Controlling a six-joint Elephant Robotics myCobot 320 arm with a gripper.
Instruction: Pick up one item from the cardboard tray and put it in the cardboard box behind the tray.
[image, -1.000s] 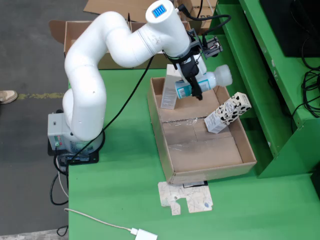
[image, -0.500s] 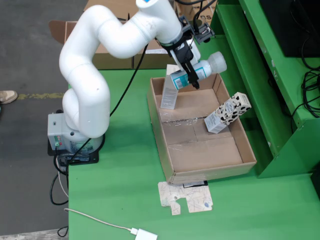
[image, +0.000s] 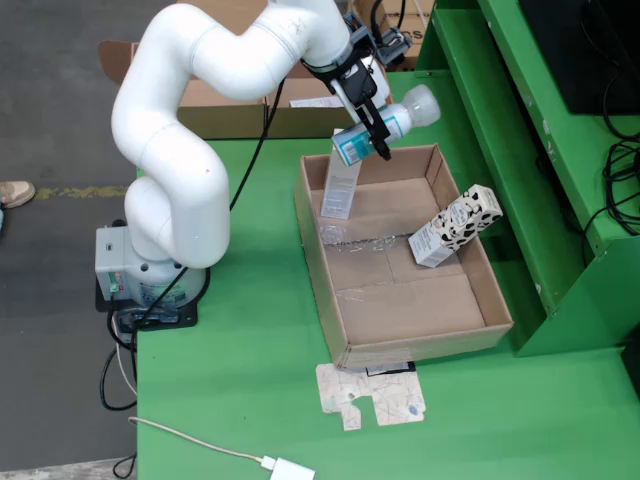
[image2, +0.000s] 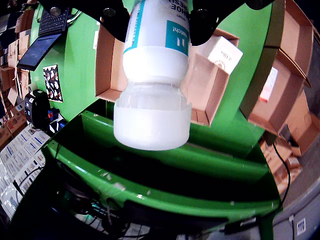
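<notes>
The view that rides on the gripper (image2: 156, 17) shows it clamped on a white bottle (image2: 152, 95), its teal label unreadable.

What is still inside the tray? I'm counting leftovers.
In the view from above, the tray holds a spotted carton leaning on its right wall and a tall box at the back. The bottle in the gripper hides part of the back edge.

- A green table (image: 250, 330) carries everything in the view from above.
- An open cardboard tray (image: 320, 262) sits on it, right of centre.
- A flattened printed carton (image: 372, 394) lies just in front of the tray's near wall.
- A white cable (image: 190, 438) with its plug runs along the near edge.
- The arm's base (image: 135, 275) stands at the table's left edge.
</notes>
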